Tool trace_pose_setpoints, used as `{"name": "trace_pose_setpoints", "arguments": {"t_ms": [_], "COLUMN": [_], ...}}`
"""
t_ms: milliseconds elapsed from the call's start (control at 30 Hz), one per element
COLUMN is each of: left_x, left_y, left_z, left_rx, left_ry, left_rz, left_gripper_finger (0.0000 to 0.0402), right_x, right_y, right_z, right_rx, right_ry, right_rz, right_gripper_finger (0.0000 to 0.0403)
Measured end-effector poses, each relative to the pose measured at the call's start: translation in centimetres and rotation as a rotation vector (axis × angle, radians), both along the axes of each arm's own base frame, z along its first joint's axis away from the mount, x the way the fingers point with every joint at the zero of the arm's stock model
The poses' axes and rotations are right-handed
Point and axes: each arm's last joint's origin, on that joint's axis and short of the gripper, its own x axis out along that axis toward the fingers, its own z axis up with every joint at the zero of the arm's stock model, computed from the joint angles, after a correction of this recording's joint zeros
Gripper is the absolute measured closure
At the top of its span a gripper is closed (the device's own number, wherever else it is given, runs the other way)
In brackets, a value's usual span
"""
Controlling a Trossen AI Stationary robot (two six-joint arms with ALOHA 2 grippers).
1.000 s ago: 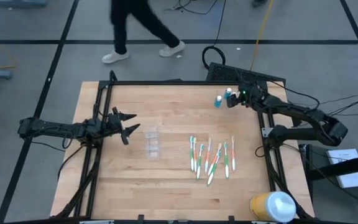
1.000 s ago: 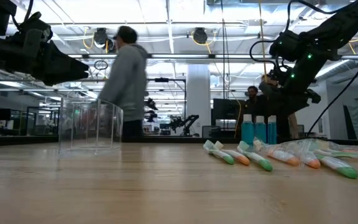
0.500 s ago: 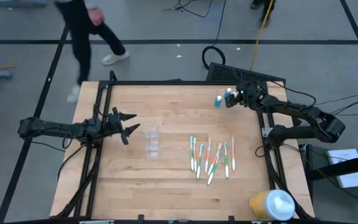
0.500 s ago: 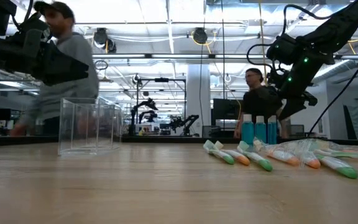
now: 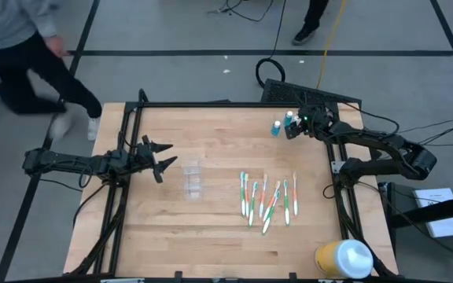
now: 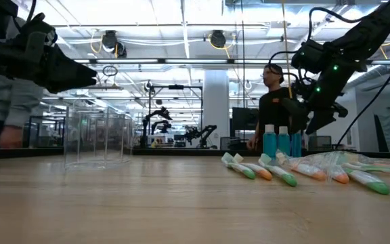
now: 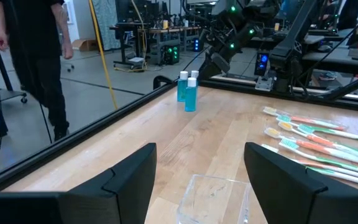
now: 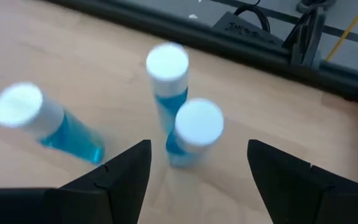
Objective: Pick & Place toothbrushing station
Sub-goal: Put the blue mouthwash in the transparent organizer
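Note:
A clear plastic cup [image 5: 193, 179] stands on its base left of the table's middle; it also shows in the left wrist view [image 7: 213, 199]. Several green, orange and white toothbrushes [image 5: 267, 198] lie flat right of the middle. Three blue white-capped tubes [image 8: 182, 124] stand upright near the far right edge [image 5: 280, 124]. My right gripper [image 8: 197, 168] is open just above the tubes, with a finger on either side of the nearest one, touching nothing. My left gripper [image 5: 171, 155] is open and empty, left of the cup.
A big yellow white-lidded container [image 5: 344, 259] stands at the near right corner. A black frame rail [image 5: 211, 104] runs along the far edge. People [image 5: 22, 47] walk on the floor beyond the table. Bare wood lies between the cup and the toothbrushes.
My right gripper has come down and a little toward the table's left, toward the blue tubes, staying open. A person has walked leftward past the table's far side.

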Motion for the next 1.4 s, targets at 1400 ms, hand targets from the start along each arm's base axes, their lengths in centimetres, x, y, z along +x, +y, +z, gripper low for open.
{"name": "trace_pose_setpoints", "arguments": {"t_ms": [1400], "left_x": [0.0], "left_y": [0.0], "left_z": [0.0], "left_rx": [0.0], "left_ry": [-0.001], "left_rz": [0.0], "left_gripper_finger": [0.0151], "right_x": [0.2], "right_y": [6.2], "right_z": [-5.7], "right_rx": [-0.288], "right_ry": [-0.21], "right_rz": [0.371], "right_gripper_finger": [0.0145]}}
